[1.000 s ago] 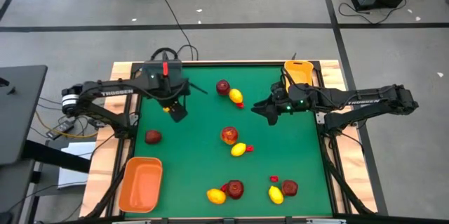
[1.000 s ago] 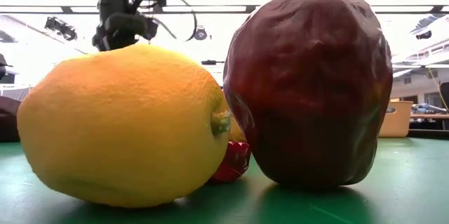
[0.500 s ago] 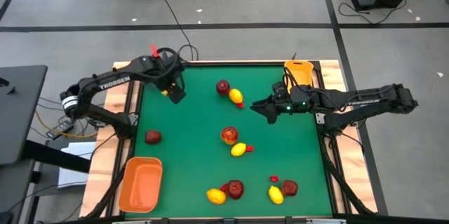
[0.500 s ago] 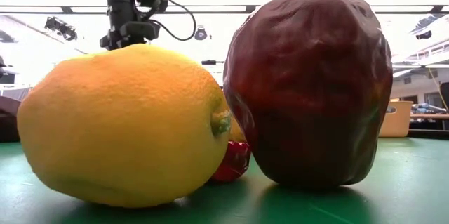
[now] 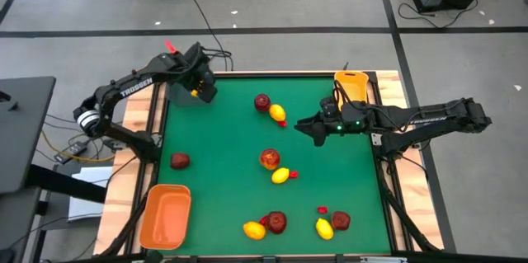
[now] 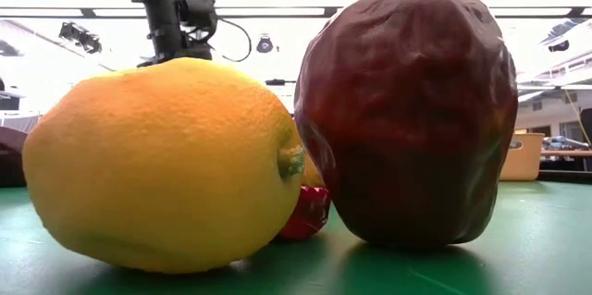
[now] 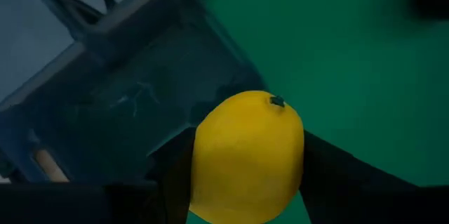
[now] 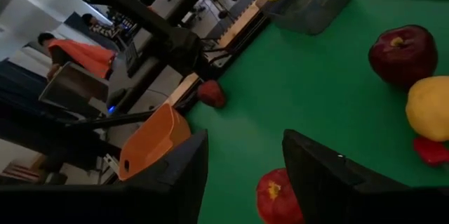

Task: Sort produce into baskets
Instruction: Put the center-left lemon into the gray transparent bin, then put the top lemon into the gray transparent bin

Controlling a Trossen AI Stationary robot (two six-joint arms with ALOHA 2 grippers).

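I am squeezing a lemon (image 7: 247, 155) in my left pincer (image 5: 198, 88), holding it over the grey basket (image 7: 133, 104). Right of that basket, many fruits are waiting on the green mat (image 5: 346, 172). My right pincer (image 5: 302, 126) is hanging open, empty.

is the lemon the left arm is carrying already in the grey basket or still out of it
Still out. The lemon sits clamped in the left gripper, held at the grey basket, not released into it.
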